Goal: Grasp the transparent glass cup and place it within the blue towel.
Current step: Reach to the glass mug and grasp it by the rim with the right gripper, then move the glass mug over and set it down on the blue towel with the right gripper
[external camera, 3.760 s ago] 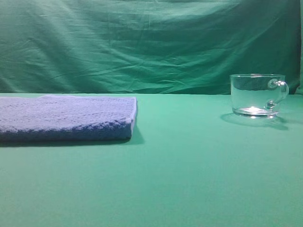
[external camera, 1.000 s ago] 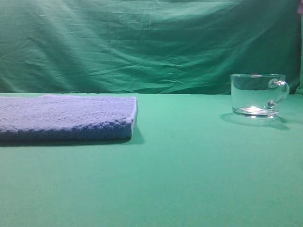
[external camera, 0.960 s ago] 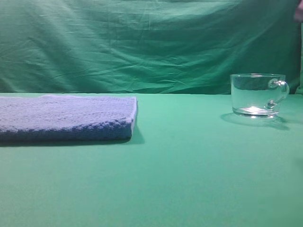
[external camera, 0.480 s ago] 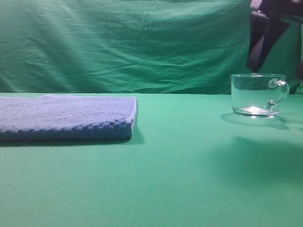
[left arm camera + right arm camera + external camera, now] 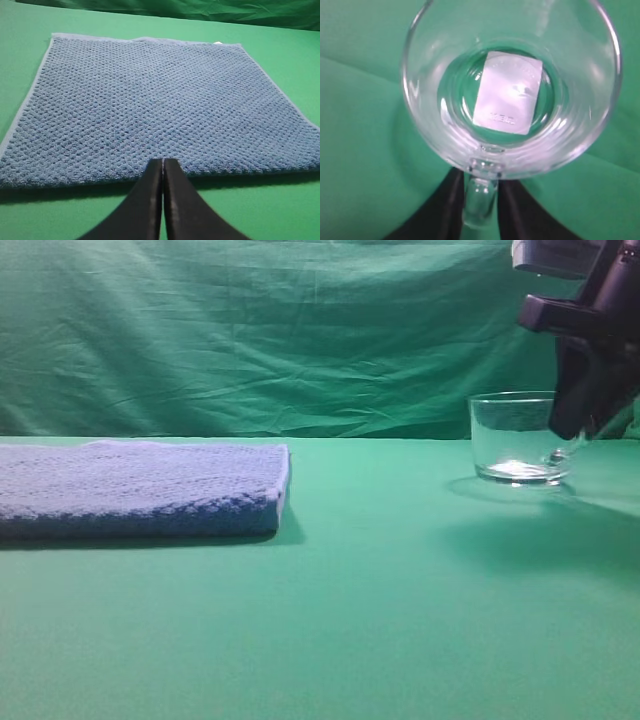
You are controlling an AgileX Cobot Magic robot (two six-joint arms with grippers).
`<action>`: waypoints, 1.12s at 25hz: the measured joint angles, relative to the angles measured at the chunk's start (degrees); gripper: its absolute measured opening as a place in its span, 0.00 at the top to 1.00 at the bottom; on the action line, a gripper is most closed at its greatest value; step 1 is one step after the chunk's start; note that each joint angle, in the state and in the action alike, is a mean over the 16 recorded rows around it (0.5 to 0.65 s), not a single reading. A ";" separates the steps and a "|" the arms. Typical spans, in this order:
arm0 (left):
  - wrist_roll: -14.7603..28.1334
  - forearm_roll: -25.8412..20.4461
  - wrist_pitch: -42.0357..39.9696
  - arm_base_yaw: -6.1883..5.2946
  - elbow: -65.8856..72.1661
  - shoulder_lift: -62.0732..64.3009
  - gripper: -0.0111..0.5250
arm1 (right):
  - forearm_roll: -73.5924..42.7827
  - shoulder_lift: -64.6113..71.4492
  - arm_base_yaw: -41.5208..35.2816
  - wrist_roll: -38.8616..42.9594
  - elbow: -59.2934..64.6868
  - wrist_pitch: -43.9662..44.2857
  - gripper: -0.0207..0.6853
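Right gripper (image 5: 575,425) down at the far right of the green bench (image 5: 380,620), black fingers (image 5: 445,210) clamped either side of the loop handle (image 5: 480,200) of the transparent glass cup (image 5: 512,435). Seen from the right wrist view: handle pinched between the two dark fingers, open mouth of the cup straight below the camera, a pale rectangular patch showing at its thick base. Cup upright, base on the bench, well apart from the blue towel (image 5: 140,488). Towel flat at the left side, nubby weave plain in the left wrist view. Left gripper (image 5: 162,170) low over the towel's near edge, fingers pressed together, clenched on nothing. Green cloth backdrop (image 5: 300,330) hanging behind, dark shadow spread across the bench under the right arm.
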 joint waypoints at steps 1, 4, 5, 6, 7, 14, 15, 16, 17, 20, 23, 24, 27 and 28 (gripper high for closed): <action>0.00 0.00 0.00 0.00 0.00 0.00 0.98 | -0.02 -0.15 0.83 0.01 -1.29 0.36 0.82; 0.00 0.00 0.00 0.00 0.00 0.00 0.98 | -0.05 -0.36 4.08 0.04 -5.87 1.38 0.82; 0.00 0.00 0.00 0.00 0.00 0.00 0.98 | -0.04 -0.29 5.38 0.04 -7.63 1.67 0.82; 0.00 0.00 0.00 0.00 0.00 0.00 0.98 | -0.02 -0.10 6.76 0.03 -9.46 1.88 0.82; 0.00 0.00 0.00 0.00 0.00 0.00 0.98 | 0.01 0.22 8.23 -0.01 -11.36 2.01 0.82; 0.00 0.00 0.00 0.00 0.00 0.00 0.98 | 0.21 6.86 19.07 -2.87 -24.45 1.21 0.82; 0.00 0.00 0.00 0.00 0.00 0.00 0.98 | 0.24 8.35 20.46 -3.65 -26.02 0.90 0.82; 0.00 0.00 0.00 0.00 0.00 0.00 0.98 | 0.26 9.93 21.76 -4.47 -27.48 0.54 0.82; 0.00 0.00 0.00 0.00 0.00 0.00 0.98 | 0.29 11.58 22.97 -5.31 -28.83 0.12 0.82; 0.00 0.00 0.00 0.00 0.00 0.00 0.98 | 0.34 16.76 25.92 -7.86 -32.16 -1.38 0.82; 0.00 0.00 0.00 0.00 0.00 0.00 0.98 | 0.33 21.67 27.98 -10.37 -34.39 -3.19 0.82; 0.00 0.00 0.00 0.00 0.00 0.00 0.98 | 0.33 23.10 28.51 -11.12 -34.90 -3.84 0.82; 0.00 0.00 0.00 0.00 0.00 0.00 0.98 | 0.33 26.60 29.69 -12.78 -35.87 -5.77 0.82; 0.00 0.00 0.00 0.00 0.00 0.00 0.98 | 0.34 27.51 29.95 -13.12 -36.04 -6.39 0.80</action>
